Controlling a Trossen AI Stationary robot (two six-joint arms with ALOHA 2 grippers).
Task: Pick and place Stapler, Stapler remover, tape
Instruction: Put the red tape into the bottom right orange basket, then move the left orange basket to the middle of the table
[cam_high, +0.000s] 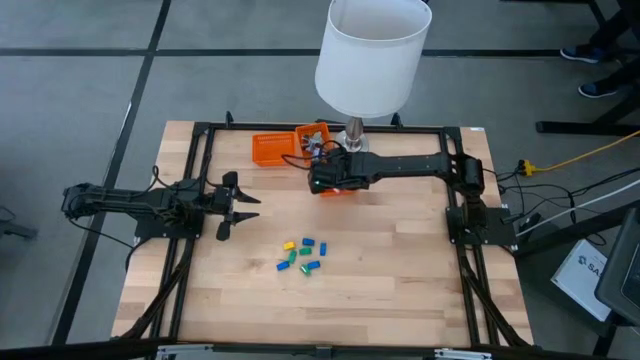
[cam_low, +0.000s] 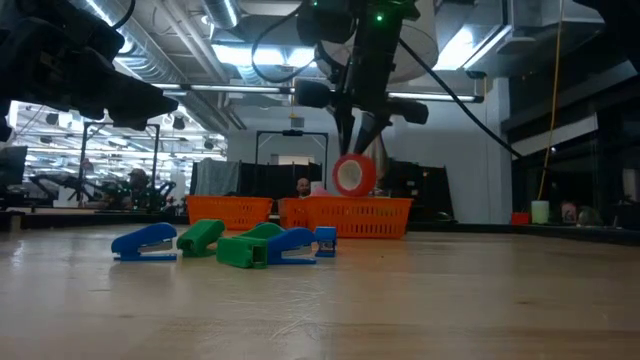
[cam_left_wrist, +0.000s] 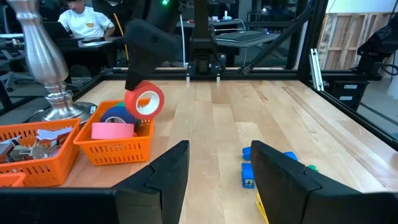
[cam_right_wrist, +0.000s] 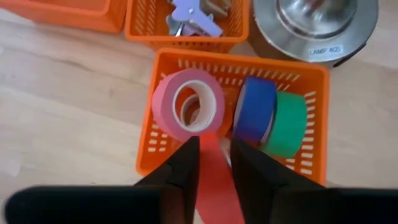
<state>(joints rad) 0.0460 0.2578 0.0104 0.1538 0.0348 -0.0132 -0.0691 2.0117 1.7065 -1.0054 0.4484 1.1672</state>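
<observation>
Right end effector (cam_high: 322, 180) sits upper centre of the high view, arm reaching in from the right edge. Its fingers are clamped on a red tape roll (cam_left_wrist: 144, 101), held on edge in the air directly over the small orange basket (cam_right_wrist: 311, 81). In the low view the roll (cam_low: 352, 174) hangs just above the basket rims, centre frame. Right wrist view: the red roll (cam_right_wrist: 214, 180) runs between the two dark fingers (cam_right_wrist: 180, 171).

Inside that basket: a pink tape roll (cam_right_wrist: 186, 106) lying on the near side, a blue tape roll (cam_right_wrist: 255, 112) and a green tape roll (cam_right_wrist: 287, 123) standing side by side, touching. A second orange basket (cam_right_wrist: 180, 30) just beyond it holds metal staple removers (cam_right_wrist: 193, 18). A wider orange tray (cam_high: 272, 148) lies to their left in the high view. A lamp (cam_high: 372, 55) with a white shade stands just beside the baskets.

Left end effector (cam_high: 232, 205) waits centre left of the high view, fingers spread wide, nothing between them.

Small staplers (cam_high: 302, 255), blue, green and yellow, lie clustered on the tabletop (cam_high: 400, 280) lower centre, well apart from the baskets. In the low view a blue stapler (cam_low: 146, 242) lies at the left end of the cluster.

A person sits at a desk in the background, upper left of the left wrist view.
</observation>
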